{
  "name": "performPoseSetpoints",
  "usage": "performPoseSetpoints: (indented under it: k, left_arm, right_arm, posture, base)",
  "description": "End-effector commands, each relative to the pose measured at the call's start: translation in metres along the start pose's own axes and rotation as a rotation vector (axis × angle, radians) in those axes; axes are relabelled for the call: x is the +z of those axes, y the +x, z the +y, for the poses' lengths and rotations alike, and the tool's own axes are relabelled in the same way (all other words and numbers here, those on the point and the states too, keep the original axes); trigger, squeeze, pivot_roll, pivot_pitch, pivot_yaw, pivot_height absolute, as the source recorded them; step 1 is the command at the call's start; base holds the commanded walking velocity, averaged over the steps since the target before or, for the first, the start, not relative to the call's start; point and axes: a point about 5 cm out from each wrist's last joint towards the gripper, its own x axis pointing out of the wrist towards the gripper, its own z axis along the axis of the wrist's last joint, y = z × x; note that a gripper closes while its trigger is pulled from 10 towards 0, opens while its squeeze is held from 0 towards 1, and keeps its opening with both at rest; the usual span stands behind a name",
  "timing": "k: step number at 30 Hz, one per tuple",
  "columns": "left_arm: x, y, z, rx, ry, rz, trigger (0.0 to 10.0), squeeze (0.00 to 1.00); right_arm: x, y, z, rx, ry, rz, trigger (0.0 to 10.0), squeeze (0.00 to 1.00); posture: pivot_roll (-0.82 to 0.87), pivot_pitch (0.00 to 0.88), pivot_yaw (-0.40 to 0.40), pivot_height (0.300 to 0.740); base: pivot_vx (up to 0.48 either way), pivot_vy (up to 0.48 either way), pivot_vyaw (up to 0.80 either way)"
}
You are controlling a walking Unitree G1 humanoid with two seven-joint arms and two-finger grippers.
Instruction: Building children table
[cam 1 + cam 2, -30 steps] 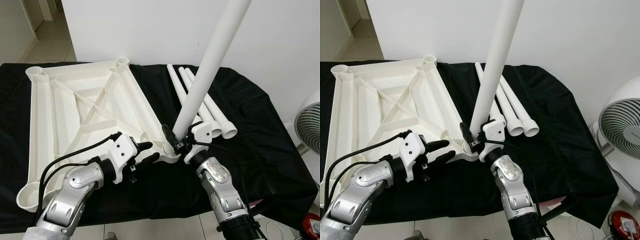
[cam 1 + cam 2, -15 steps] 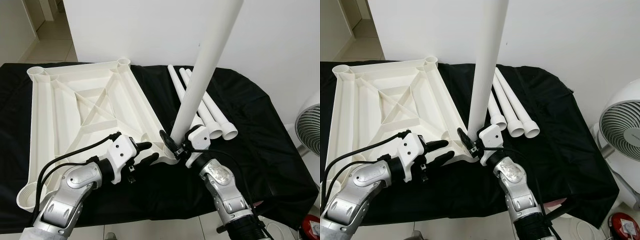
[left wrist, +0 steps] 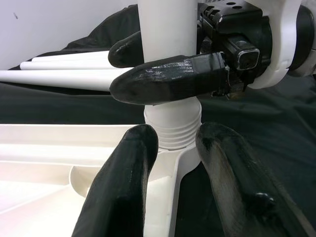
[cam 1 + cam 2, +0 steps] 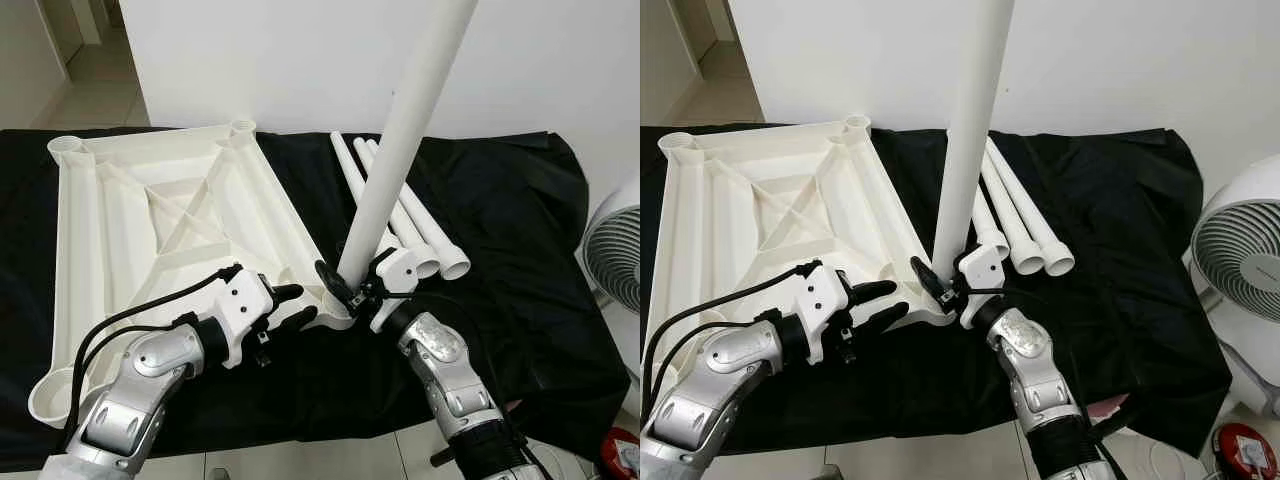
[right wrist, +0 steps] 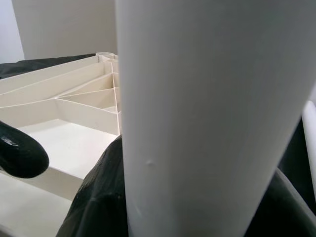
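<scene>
Left eye view: upturned table frame (image 4: 160, 220) on black-draped tabletop (image 4: 520, 220).
Right hand (image 4: 352, 290): clamps leg (image 4: 400, 140) at frame's near corner socket.
Left hand (image 4: 295, 305): parted, straddling that corner.

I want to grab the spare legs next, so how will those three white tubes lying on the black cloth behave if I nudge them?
The three spare legs are smooth round tubes, so they would probably roll sideways on the black cloth. They look like rigid hollow plastic, likely light for their length. The flared ends may make them curve as they roll.
</scene>
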Motion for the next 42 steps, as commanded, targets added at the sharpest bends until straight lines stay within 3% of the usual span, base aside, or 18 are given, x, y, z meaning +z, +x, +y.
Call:
performPoseSetpoints:
  k: [1, 19, 26, 30, 33, 34, 36, 42]
  left_arm:
    - [0.003, 0.000, 0.000, 0.005, 0.005, -0.005, 10.0, 0.00]
    - [0.004, -0.002, 0.004, 0.011, 0.015, 0.002, 10.0, 0.00]
    - [0.004, -0.002, 0.004, 0.012, 0.014, 0.002, 10.0, 0.00]
    - [0.004, -0.002, 0.004, 0.015, 0.014, 0.000, 10.0, 0.00]
    - [0.004, -0.002, 0.004, 0.016, 0.014, 0.001, 10.0, 0.00]
    - [0.005, -0.002, 0.004, 0.016, 0.012, 0.001, 10.0, 0.00]
    - [0.005, -0.002, 0.004, 0.016, 0.012, 0.001, 10.0, 0.00]
    - [0.005, -0.003, 0.005, 0.012, 0.014, 0.007, 10.0, 0.00]
  right_arm:
    - [-0.023, -0.008, -0.001, -0.031, 0.080, 0.111, 10.0, 0.00]
    - [-0.029, -0.001, -0.008, -0.096, 0.197, 0.194, 10.0, 0.00]
    - [-0.028, -0.001, -0.009, -0.121, 0.149, 0.177, 10.0, 0.00]
    - [-0.027, 0.000, -0.014, -0.286, 0.126, 0.140, 10.0, 0.00]
    - [-0.027, 0.000, -0.014, -0.319, 0.130, 0.136, 10.0, 0.00]
    - [-0.031, 0.004, -0.015, -0.438, 0.145, 0.145, 10.0, 0.00]
    - [-0.031, 0.004, -0.015, -0.438, 0.145, 0.145, 10.0, 0.00]
    - [-0.031, 0.017, -0.014, -0.611, 0.141, 0.154, 10.0, 0.00]
  posture:
    - [0.06, 0.019, -0.058, 0.740]
    - [0.06, 0.008, -0.060, 0.740]
    - [0.06, 0.006, -0.062, 0.740]
    - [0.06, 0.010, -0.064, 0.740]
    - [0.06, 0.010, -0.064, 0.740]
    - [0.06, 0.017, -0.061, 0.740]
    - [0.06, 0.017, -0.061, 0.740]
    - [0.07, 0.024, -0.054, 0.740]
  base:
    - [0.000, 0.000, 0.00]
    - [0.000, 0.000, 0.00]
    - [0.000, 0.000, 0.00]
    - [0.000, 0.000, 0.00]
    - [0.000, 0.000, 0.00]
    - [0.000, 0.000, 0.00]
    - [0.000, 0.000, 0.00]
    - [0.000, 0.000, 0.00]
